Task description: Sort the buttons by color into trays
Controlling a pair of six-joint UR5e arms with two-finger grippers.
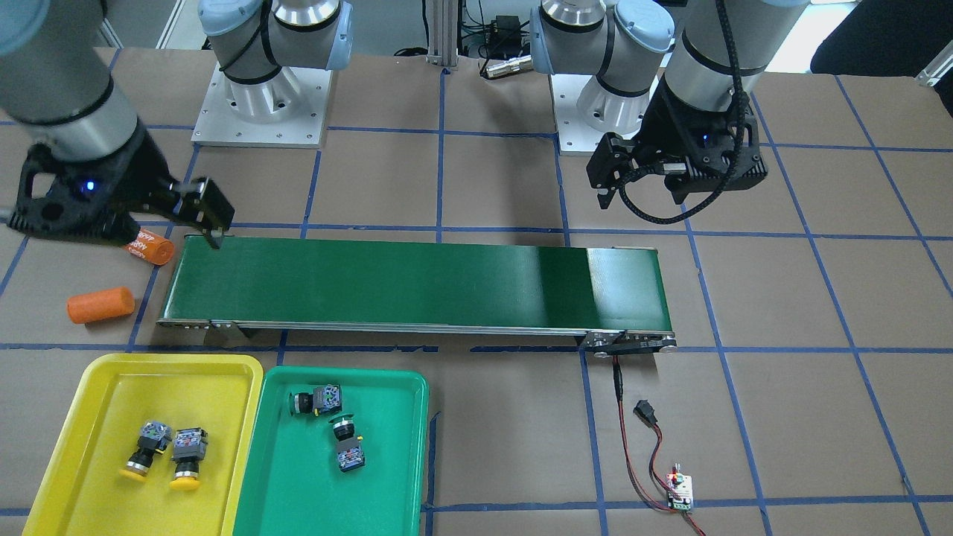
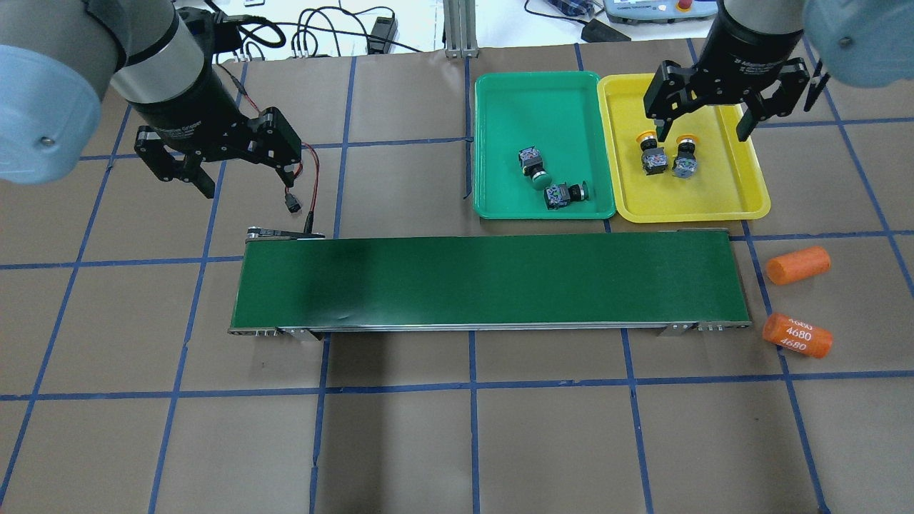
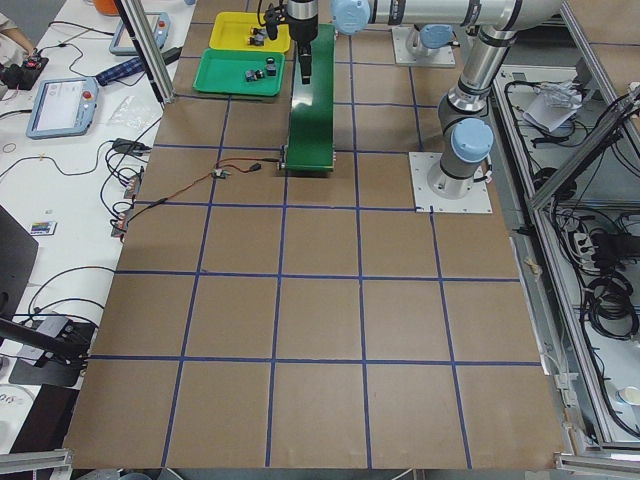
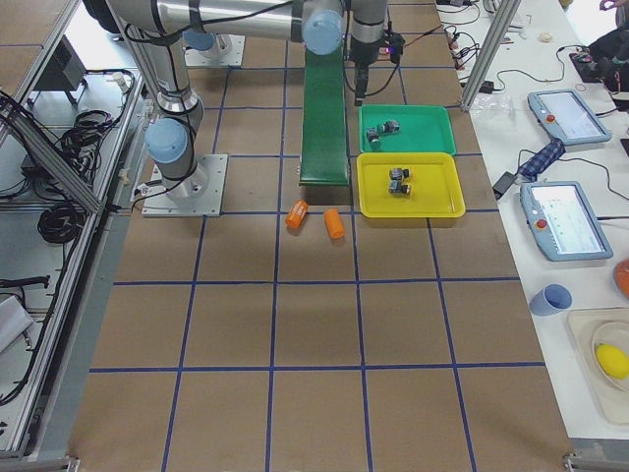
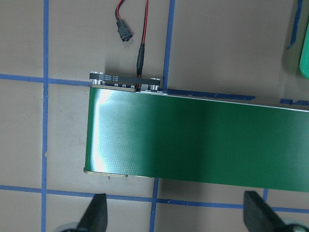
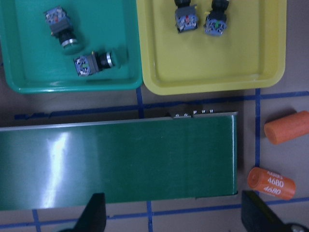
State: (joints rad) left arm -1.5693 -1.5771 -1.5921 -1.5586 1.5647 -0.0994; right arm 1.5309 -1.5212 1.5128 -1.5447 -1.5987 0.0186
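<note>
Hanging wide and empty in the overhead view, the right gripper point(image 2: 702, 128) and left gripper point(image 2: 246, 178) grip nothing; a low swing by the right could jolt the yellow tray point(image 2: 714, 193). Right wrist view: two yellow buttons point(image 6: 186, 20) lie in it, two green buttons point(image 6: 91, 63) in the green tray point(image 6: 29, 63).

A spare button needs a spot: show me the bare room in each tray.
Green tray: the half away from the conveyor belt is bare; both green buttons crowd the belt side. Yellow tray: bare strip between the yellow buttons and the belt-side rim. The belt is bare too.
</note>
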